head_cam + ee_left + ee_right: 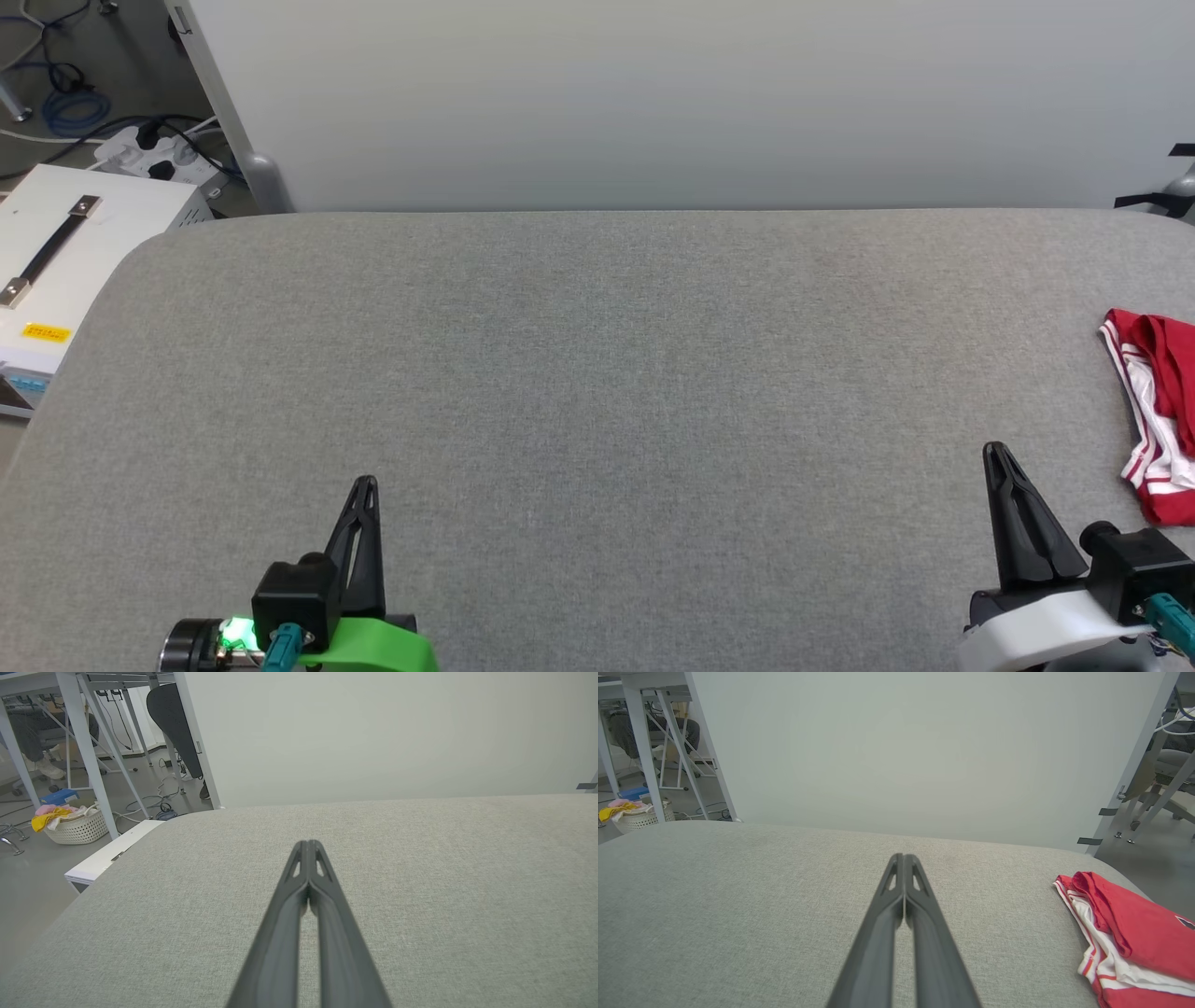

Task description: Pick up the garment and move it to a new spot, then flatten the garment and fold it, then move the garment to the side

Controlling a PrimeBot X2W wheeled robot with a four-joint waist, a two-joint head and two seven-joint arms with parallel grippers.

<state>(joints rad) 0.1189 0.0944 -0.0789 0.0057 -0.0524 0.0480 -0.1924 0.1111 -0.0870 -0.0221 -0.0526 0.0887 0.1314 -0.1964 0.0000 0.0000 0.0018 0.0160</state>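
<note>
Pressed flat together, the two dark fingers of the right gripper (pixel 903 858) rise from the bottom of its wrist view with nothing between them. The left gripper (pixel 308 845) is clenched the same way and is likewise empty, and both are held low over the grey padded table (pixel 597 373). To the right gripper's right, a little ahead of its tips and apart from them, lies the garment (pixel 1125 926). It is a rumpled red bundle near the table's right-hand edge, with white cloth and striped trim along the side facing the gripper. From the left gripper it is well apart, across bare grey cloth. Which step is in hand cannot be settled. A bundle at the side with both grippers closed and empty suits a shirt waiting to be picked up, and equally one folded and set aside. Its layers look loosely stacked rather than squarely folded, but that is a judgement from a partial view. For the same reason no next move can be named; of the two tools, the right one is plainly the nearer to the cloth. Much of the garment is cut off by the frame edge in both the head and right wrist views. Its full outline cannot be made out, nor the printed number, of which just a dark corner shows.
</note>
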